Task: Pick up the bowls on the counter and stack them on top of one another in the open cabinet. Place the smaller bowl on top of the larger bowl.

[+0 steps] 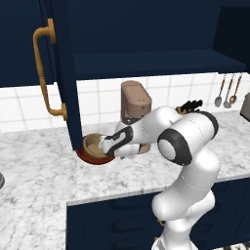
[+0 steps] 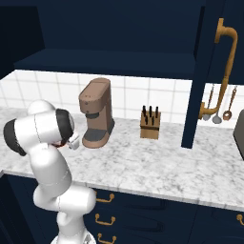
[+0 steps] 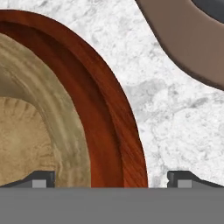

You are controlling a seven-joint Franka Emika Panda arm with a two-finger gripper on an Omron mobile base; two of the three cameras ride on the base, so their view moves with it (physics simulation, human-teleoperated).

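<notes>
Two bowls sit nested on the counter [image 1: 44,171], the tan bowl [image 1: 93,145] inside the red bowl [image 1: 93,158], just below the bottom edge of the open cabinet door [image 1: 66,73]. The left base view shows them at the door's foot, the tan one partly covered by the gripper [image 1: 106,146], which reaches in from the right and hovers low over the bowls. Its state is hard to read there. The hand view settles it: the two fingertips [image 3: 41,178] stand wide apart at the bottom, one over the tan bowl's [image 3: 30,131] pale inside, the other over bare marble [image 3: 175,113], so the jaws are open and hold nothing. Between them runs the red bowl's [image 3: 113,113] glossy rim, with the tan wall just inside it.

That close view also catches the brown base of the coffee machine [image 3: 183,39] at the upper right, near the bowls but apart from them. From the left base it stands behind the arm against the tiled wall [image 1: 102,100].

The right base view gives the far side: the coffee machine [image 2: 96,113], a knife block [image 2: 150,124] to its right, hanging utensils [image 2: 218,107] beyond the door [image 2: 200,71] with its brass handle [image 2: 225,66], and the cabinet's shelf [image 2: 105,62] above. Here the arm's bulk hides most of the bowls, but the gripper's fingers show.
</notes>
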